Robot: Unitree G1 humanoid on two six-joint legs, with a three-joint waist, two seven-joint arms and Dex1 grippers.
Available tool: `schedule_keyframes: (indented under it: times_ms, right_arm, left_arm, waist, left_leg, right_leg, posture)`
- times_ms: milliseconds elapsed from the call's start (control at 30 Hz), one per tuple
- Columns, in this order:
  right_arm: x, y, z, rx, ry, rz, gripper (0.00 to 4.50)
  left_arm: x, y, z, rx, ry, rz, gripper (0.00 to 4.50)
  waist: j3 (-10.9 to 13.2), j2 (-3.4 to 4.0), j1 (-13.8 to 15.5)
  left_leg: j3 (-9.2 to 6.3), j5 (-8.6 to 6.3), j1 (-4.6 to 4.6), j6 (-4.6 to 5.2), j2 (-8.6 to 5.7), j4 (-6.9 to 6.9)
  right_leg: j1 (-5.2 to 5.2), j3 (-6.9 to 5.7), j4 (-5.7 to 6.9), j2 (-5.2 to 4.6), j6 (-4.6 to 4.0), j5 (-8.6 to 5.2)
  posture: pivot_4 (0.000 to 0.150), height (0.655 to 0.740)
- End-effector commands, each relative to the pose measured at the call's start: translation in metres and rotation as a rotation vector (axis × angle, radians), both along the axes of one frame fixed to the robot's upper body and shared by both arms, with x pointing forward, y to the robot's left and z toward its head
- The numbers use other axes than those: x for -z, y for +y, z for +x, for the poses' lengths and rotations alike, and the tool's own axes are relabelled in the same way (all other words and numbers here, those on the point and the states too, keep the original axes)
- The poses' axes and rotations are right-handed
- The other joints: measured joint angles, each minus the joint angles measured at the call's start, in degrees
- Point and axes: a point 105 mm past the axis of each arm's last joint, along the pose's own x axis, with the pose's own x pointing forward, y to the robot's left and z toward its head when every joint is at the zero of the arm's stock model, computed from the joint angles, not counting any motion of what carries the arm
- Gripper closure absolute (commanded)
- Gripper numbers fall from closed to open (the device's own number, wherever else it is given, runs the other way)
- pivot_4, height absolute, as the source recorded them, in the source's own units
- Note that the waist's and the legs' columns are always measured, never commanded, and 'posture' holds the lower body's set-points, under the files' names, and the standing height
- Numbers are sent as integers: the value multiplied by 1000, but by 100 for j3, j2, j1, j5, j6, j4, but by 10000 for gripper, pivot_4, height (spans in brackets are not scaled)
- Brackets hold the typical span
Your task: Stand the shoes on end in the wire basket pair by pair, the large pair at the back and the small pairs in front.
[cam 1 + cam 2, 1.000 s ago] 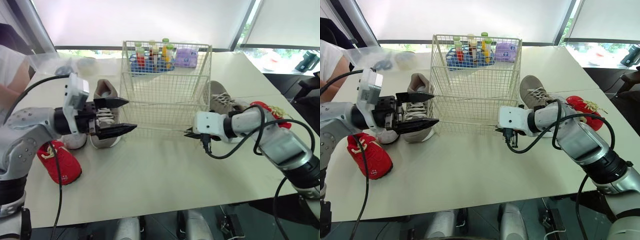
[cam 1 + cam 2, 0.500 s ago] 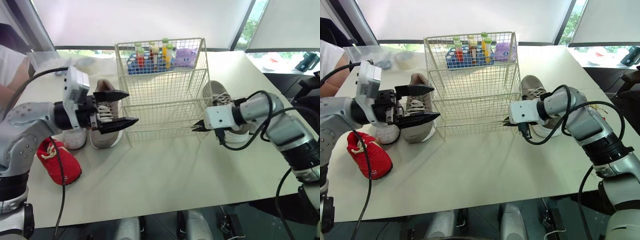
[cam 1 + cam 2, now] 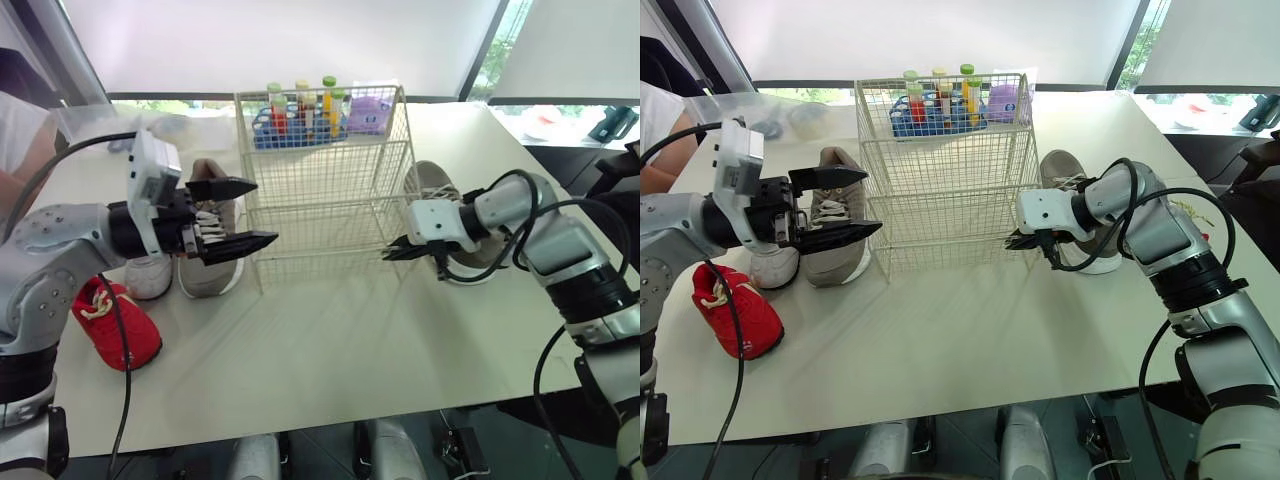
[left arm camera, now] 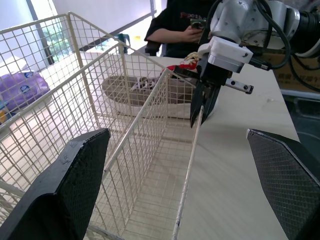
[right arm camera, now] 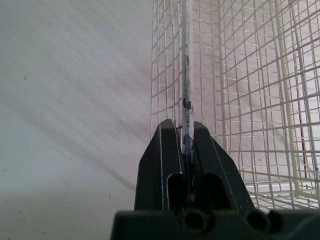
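Note:
The white wire basket (image 3: 322, 190) stands mid-table with no shoes in it. My right gripper (image 3: 389, 253) is shut on the thick wire of its lower front edge (image 5: 186, 75), at the right corner. My left gripper (image 3: 262, 212) hangs open just off the basket's left side, with nothing between its fingers. Below that arm lie a large beige sneaker (image 3: 208, 262), a white shoe (image 3: 150, 278) and a small red shoe (image 3: 120, 328). The other beige sneaker (image 3: 432, 190) lies right of the basket, behind my right gripper, with a red shoe (image 4: 184, 64) beyond it.
A blue rack of bottles (image 3: 298, 112) and a purple pack (image 3: 366, 112) stand behind the basket. A clear plastic bag (image 3: 100, 125) lies at the back left. A person's arm (image 3: 665, 125) is at the left edge; a seated person (image 4: 185, 25) is past the table's right end.
My right gripper, still clamped on the wire, has shifted right and back, and the basket has turned and slid a little with it. My left gripper has barely moved.

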Motion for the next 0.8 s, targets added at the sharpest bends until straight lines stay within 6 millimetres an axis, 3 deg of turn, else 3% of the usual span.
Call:
schedule_keyframes:
  times_ms: [33, 367, 500, 700, 800]
  right_arm:
    - [-21, 6, -1, 11, -73, 45, 44229]
    - [-16, 12, -11, 28, -82, 54, 44229]
    - [-25, 13, -7, 43, -122, 80, 30489]
    - [-62, 7, -16, 61, -187, 177, 504]
    - [-102, 6, -28, 84, -201, 385, 194]
  left_arm:
    - [-11, -3, -4, 7, -59, 10, 0]
    - [-10, -6, -1, 22, -57, 8, 0]
    - [-10, -7, -1, 30, -55, 5, 0]
    - [-9, -9, 0, 36, -54, -1, 0]
    - [-9, -10, -1, 42, -55, -6, 0]
  waist:
    - [0, 0, 0]
    - [0, 0, 4]
    - [0, 0, 7]
    - [0, 0, 34]
    - [0, 0, 31]
  left_leg:
    - [0, 0, 0, 0, 0, 0]
    - [0, 0, 0, 0, 0, 1]
    - [0, 0, 1, 0, 0, 1]
    - [-1, 0, 0, 0, 0, 2]
    - [-1, 0, 0, 0, 0, 2]
  right_leg:
    - [0, 0, 0, 0, 0, 0]
    - [0, 0, 1, 0, 0, 0]
    - [0, 0, 1, 0, 0, 0]
    - [2, 0, 0, 0, 0, 0]
    - [1, 0, 0, 0, 0, 0]
  posture:
    - [1500, 7400]
    - [1500, 7400]
    - [1500, 7400]
    - [1500, 7400]
    - [1500, 7400]
